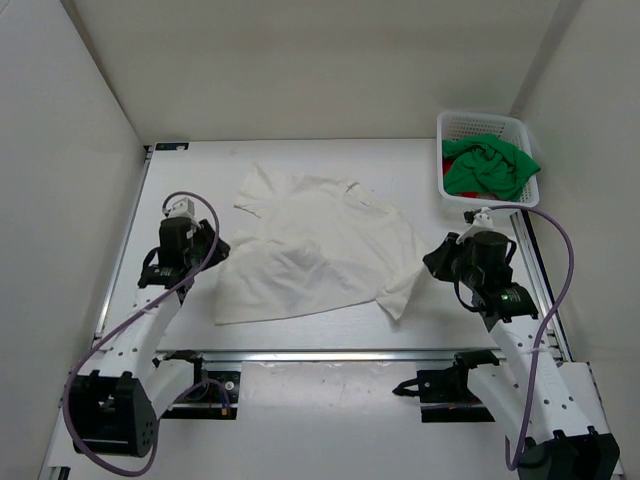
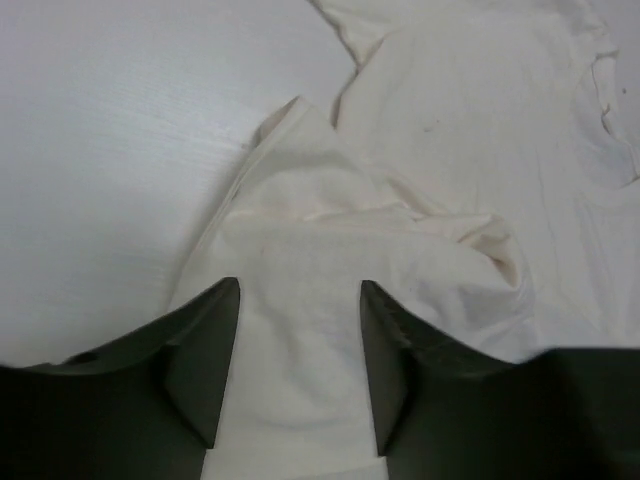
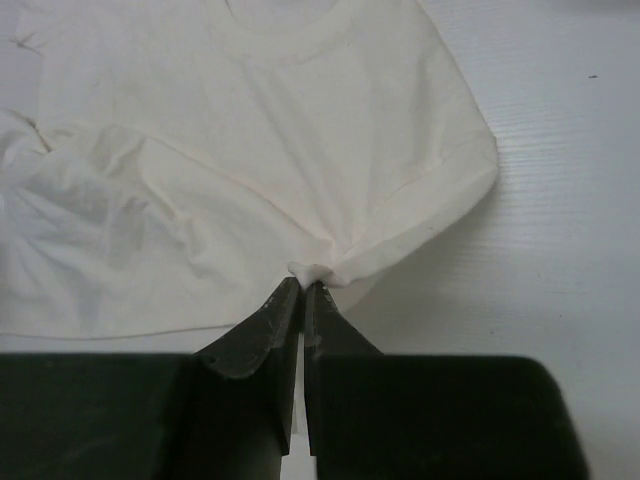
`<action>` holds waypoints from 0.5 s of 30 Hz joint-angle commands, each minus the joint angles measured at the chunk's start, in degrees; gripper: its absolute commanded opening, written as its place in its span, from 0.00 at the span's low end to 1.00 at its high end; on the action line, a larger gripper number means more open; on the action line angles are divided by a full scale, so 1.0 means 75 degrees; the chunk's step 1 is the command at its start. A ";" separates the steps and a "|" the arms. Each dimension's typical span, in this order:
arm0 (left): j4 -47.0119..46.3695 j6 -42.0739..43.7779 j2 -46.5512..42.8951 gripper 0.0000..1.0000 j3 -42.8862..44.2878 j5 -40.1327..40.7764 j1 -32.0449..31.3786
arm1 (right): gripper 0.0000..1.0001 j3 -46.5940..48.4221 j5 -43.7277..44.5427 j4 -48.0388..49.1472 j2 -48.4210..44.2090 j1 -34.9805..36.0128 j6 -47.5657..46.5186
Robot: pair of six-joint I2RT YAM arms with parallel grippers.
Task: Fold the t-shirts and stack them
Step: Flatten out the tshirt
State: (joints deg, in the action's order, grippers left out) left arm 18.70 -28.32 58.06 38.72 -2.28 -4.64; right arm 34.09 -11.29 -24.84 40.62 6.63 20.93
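The white t-shirt (image 1: 315,245) lies crumpled and partly spread in the middle of the table. My left gripper (image 1: 213,247) is open over the shirt's left edge, with white cloth (image 2: 300,330) lying between its spread fingers. My right gripper (image 1: 433,262) is shut on a pinch of the white shirt (image 3: 315,270) at its right sleeve side. The green t-shirt (image 1: 490,165) is bunched in the basket at the back right. A bit of the red t-shirt (image 1: 446,172) shows under the green one.
The white mesh basket (image 1: 480,123) stands at the table's back right corner. White walls enclose the table on the left, back and right. A metal rail (image 1: 330,355) runs along the near edge between the arm bases.
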 commanded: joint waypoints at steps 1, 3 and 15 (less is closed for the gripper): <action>0.0049 -0.0220 -0.0486 0.44 -0.0767 -0.0631 0.0477 | 0.00 0.0365 -0.0298 0.0300 0.0103 0.0006 0.0080; 0.0306 -0.0279 -0.0698 0.38 -0.1142 -0.0715 0.0607 | 0.00 0.0353 -0.0544 0.0359 0.0150 0.0111 0.0151; -0.0886 -0.0958 0.1678 0.40 -0.0618 0.0070 -0.1383 | 0.00 -0.0092 -0.0558 0.1004 0.0150 0.1037 0.0433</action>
State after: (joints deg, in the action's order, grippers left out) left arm 18.57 -32.67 66.76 29.39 -1.50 -12.51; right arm 33.69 -15.27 -20.56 42.00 13.54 23.38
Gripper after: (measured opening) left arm 0.403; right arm 0.023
